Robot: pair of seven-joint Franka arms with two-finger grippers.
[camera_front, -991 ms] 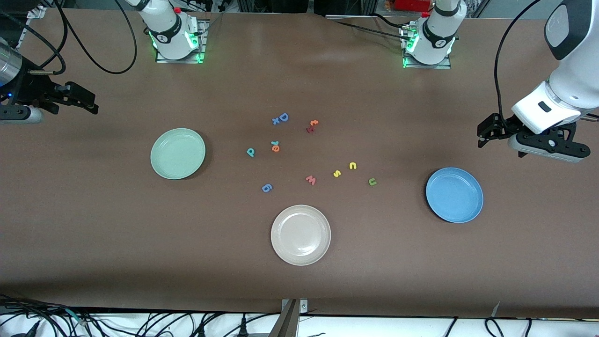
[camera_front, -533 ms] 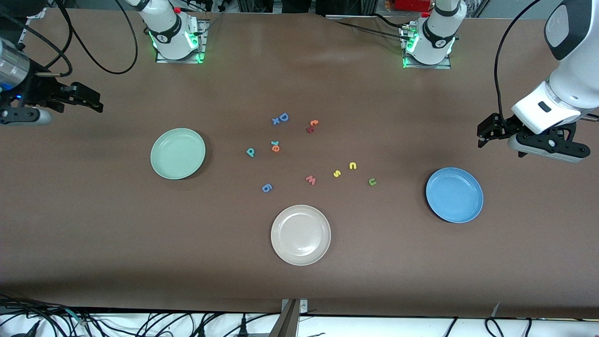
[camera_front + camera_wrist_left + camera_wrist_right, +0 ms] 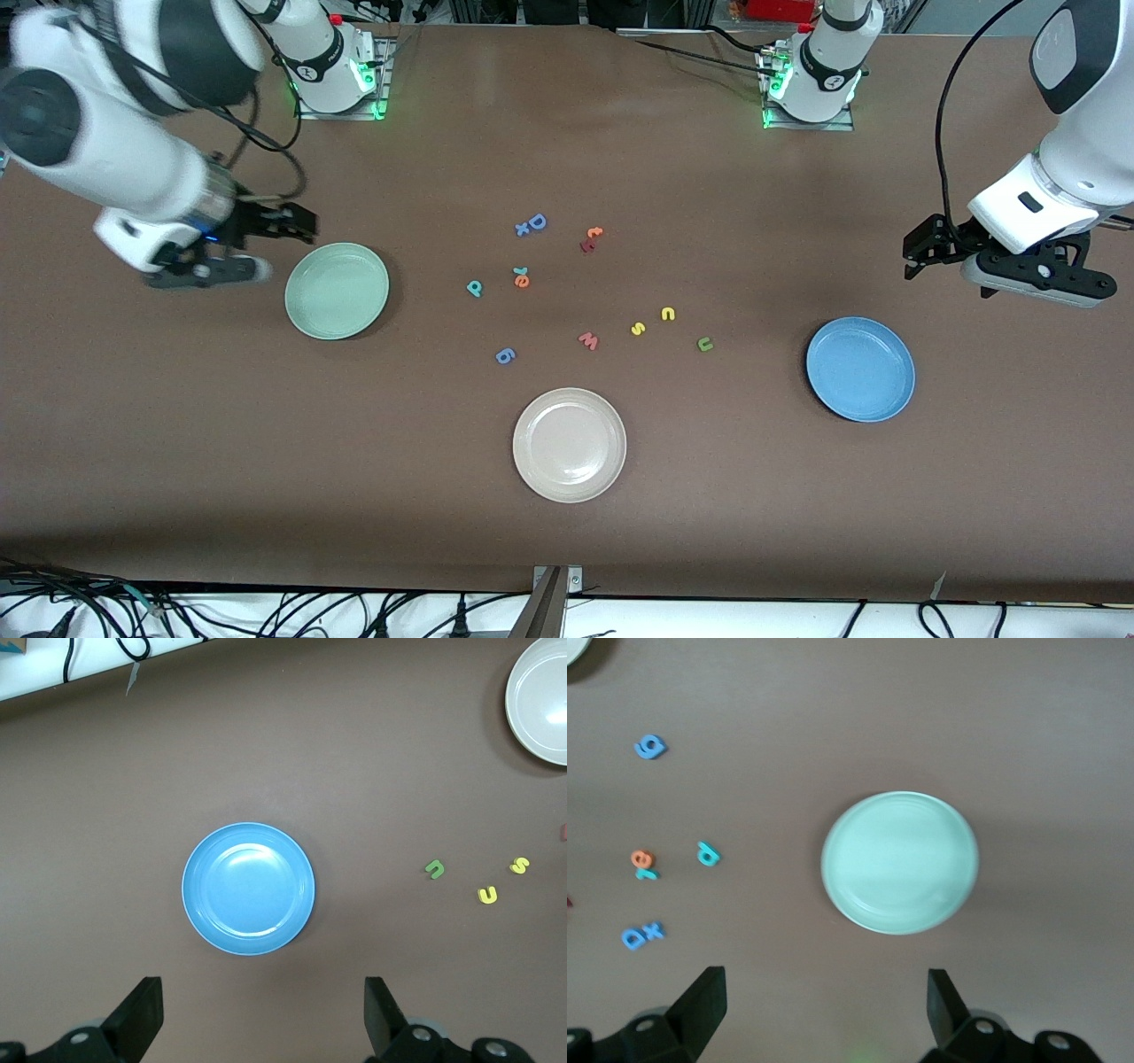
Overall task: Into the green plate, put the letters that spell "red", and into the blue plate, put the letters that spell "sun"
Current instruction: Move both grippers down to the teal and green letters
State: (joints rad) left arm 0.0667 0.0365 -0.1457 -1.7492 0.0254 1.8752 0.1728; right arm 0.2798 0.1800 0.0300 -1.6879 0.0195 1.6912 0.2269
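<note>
The green plate (image 3: 337,291) (image 3: 900,862) lies toward the right arm's end of the table, and the blue plate (image 3: 860,369) (image 3: 248,889) toward the left arm's end. Between them lie the orange "e" (image 3: 522,281) (image 3: 641,857) touching the teal "r" (image 3: 520,270) (image 3: 648,873), and the teal "d" (image 3: 475,288) (image 3: 708,853). The yellow "s" (image 3: 638,329) (image 3: 519,865), yellow "n" (image 3: 668,314) (image 3: 487,896) and green "u" (image 3: 705,345) (image 3: 434,869) lie closer to the blue plate. My right gripper (image 3: 299,227) (image 3: 824,1010) hangs open and empty beside the green plate's rim. My left gripper (image 3: 914,252) (image 3: 263,1019) waits open and empty over the table beside the blue plate.
A cream-white plate (image 3: 569,445) sits nearest the front camera. Other letters lie among the task ones: a blue "D" with a small "x" (image 3: 532,224), a red-orange pair (image 3: 591,237), a pink "w" (image 3: 588,340) and a blue "g" (image 3: 505,356).
My right arm has swung in from the table's end and its gripper now hangs by the green plate. The left arm and all letters have stayed put.
</note>
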